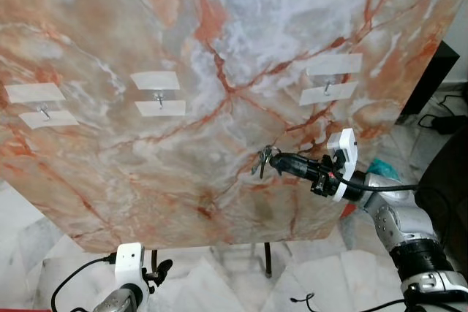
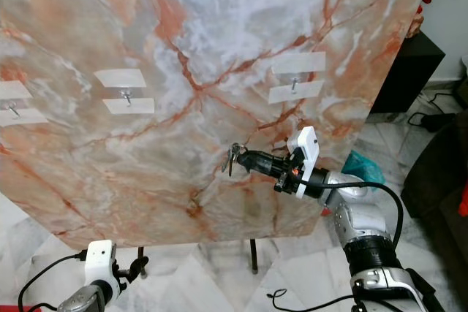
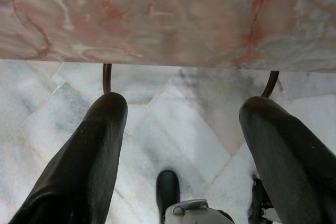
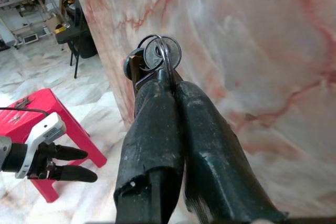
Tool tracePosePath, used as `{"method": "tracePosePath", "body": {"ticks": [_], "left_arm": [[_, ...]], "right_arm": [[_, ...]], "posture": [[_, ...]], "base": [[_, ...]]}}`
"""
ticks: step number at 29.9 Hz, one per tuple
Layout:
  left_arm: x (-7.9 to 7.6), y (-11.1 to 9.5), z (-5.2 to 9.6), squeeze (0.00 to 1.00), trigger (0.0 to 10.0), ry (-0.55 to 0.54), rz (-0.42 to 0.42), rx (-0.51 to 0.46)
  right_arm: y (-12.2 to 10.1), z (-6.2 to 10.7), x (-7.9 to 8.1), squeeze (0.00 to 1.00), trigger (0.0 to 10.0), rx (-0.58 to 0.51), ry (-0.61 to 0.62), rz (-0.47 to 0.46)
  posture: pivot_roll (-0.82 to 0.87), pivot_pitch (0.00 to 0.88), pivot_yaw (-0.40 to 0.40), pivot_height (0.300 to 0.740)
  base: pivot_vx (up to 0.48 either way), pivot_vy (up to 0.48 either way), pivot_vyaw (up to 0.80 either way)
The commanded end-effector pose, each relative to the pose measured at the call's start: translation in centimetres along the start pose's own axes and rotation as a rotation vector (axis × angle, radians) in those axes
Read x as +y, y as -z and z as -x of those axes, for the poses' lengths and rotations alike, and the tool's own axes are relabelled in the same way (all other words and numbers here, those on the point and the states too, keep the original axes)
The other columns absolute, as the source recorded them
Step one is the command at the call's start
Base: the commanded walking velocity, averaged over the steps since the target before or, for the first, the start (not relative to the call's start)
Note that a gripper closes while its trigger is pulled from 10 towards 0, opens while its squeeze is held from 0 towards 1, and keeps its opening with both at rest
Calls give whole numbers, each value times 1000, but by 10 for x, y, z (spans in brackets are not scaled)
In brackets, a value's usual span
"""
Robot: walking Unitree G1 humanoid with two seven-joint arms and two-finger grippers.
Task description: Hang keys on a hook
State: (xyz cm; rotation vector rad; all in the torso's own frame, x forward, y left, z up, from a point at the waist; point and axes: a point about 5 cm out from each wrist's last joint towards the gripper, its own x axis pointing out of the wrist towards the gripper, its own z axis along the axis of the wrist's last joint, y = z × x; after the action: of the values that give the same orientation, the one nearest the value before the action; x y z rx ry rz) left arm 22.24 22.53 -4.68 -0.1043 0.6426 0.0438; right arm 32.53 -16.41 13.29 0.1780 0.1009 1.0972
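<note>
- Left eye view: the keys [image 1: 265, 161], right of centre, are held by the right gripper [image 1: 280, 161] against the marble panel [image 1: 219, 49], below the nearest hook [image 1: 327, 88]; hanging is not yet done.
- Left wrist view: the left gripper [image 3: 181, 129] is seen wide open, empty.
- Right wrist view: jaws are pressed together on the keys.

Your right gripper [image 1: 276, 158] pinches the keys [image 1: 263, 161] against the marble slab [image 1: 219, 49], below the right hook [image 1: 327, 88], toward the slab's lower right. Middle hook [image 1: 158, 96] and left hook [image 1: 44, 111] bare. Left gripper [image 1: 159, 271] hangs under the slab's bottom edge.
</note>
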Motion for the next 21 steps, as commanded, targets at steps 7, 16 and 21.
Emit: {"method": "tracePosePath", "body": {"ticks": [7, 16, 21], "left_arm": [[2, 3, 1, 0, 10000, -14, 6, 15], [2, 3, 1, 0, 10000, -10, 9, 15], [3, 3, 1, 0, 10000, -3, 11, 14]], "right_arm": [[-6, -3, 0, 0, 10000, 7, -6, 20], [-13, -7, -3, 0, 10000, -22, 21, 31], [-23, -9, -14, 0, 10000, -36, 132, 45]], "posture": [[61, 75, 37, 740], [63, 76, 36, 740], [61, 76, 39, 740]], "base": [[0, 0, 0], [0, 0, 0], [0, 0, 0]]}}
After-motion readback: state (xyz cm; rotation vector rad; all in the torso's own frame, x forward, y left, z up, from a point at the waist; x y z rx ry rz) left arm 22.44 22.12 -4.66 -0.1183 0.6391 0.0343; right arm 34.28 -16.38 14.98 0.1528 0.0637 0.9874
